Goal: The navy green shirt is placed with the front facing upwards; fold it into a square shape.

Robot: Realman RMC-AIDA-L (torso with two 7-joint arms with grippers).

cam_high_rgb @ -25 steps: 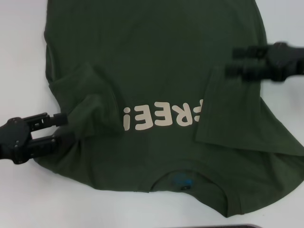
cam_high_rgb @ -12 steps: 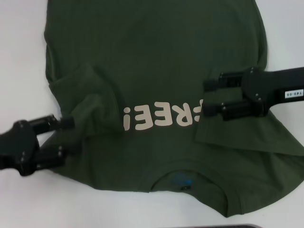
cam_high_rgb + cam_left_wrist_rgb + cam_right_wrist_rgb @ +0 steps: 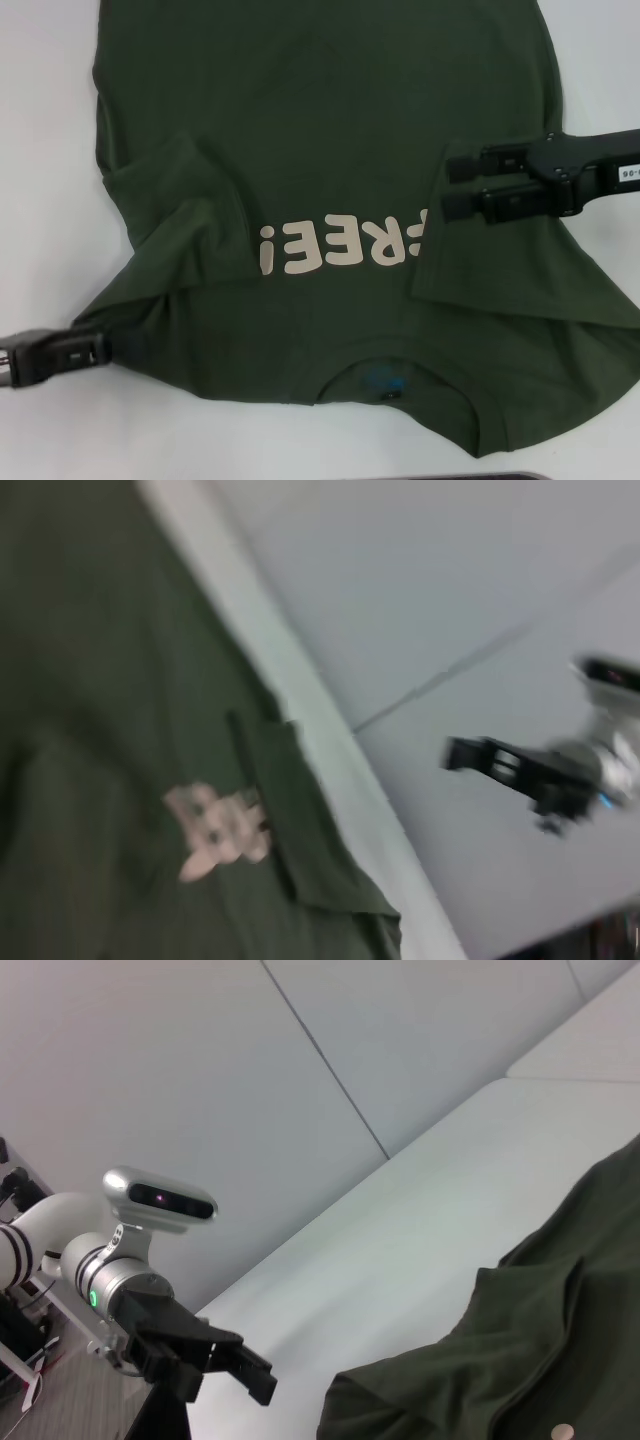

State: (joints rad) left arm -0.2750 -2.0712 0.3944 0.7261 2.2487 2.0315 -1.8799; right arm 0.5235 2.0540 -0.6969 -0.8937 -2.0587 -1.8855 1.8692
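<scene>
Olive-green cotton — the navy green shirt (image 3: 330,130) lies front up on the white table (image 3: 45,140), collar at 6 o'clock, hem toward 12.
Cream "FREE!" reads inverted; both sleeves lie folded inward; a blue neck label shows. Right gripper (image 3: 446,187) is over the 3 o'clock sleeve, fingers narrowly parted, holding nothing. Left gripper (image 3: 98,349) is at the 8 o'clock edge — aperture cannot be told. Plain grey wall behind.
</scene>
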